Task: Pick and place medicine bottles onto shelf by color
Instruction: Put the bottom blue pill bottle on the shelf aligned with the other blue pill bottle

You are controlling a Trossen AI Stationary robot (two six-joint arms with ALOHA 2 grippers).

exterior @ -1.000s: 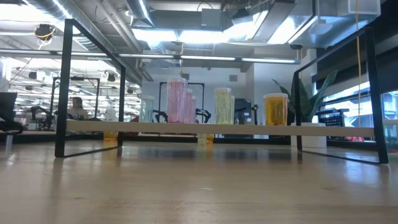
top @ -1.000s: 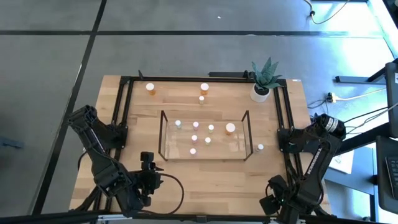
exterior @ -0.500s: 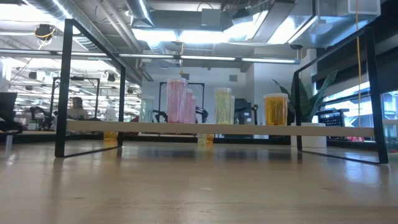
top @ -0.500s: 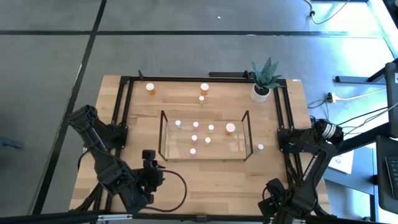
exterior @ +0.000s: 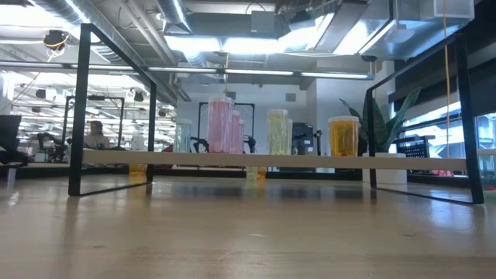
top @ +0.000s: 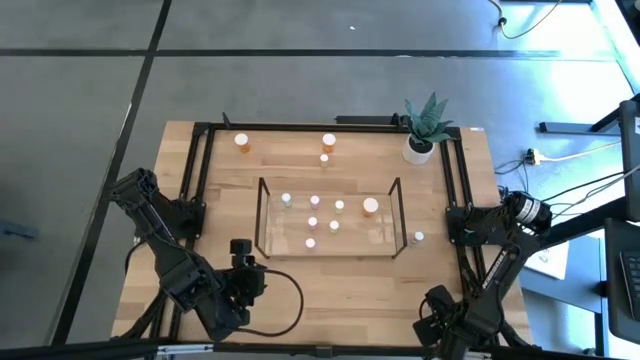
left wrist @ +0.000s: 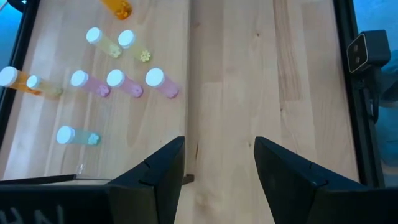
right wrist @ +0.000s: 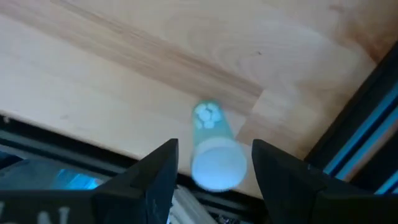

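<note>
A greenish medicine bottle (right wrist: 208, 134) with a white cap stands upright near the table's near right corner. My right gripper (right wrist: 214, 144) points down over it, open, one finger on either side of the cap with a narrow gap. The arm hides this bottle in the high view. My left gripper (left wrist: 219, 140) is open and holds nothing over the near left part of the table (top: 240, 260). The clear shelf (top: 262, 215) carries several bottles: pink (exterior: 221, 124), greenish (exterior: 277, 132) and orange (top: 371, 207).
Two orange bottles (top: 242, 142) (top: 329, 142) and a small one (top: 324, 159) stand behind the shelf, and a white-capped one (top: 419, 237) stands at its right end. A potted plant (top: 421, 135) is at the far right. A black rail (right wrist: 367, 118) runs close beside my right gripper.
My right gripper has sunk toward the table near its near right corner, its fingers no wider or narrower than before. The bottles on the shelf and table have stayed where they were.
</note>
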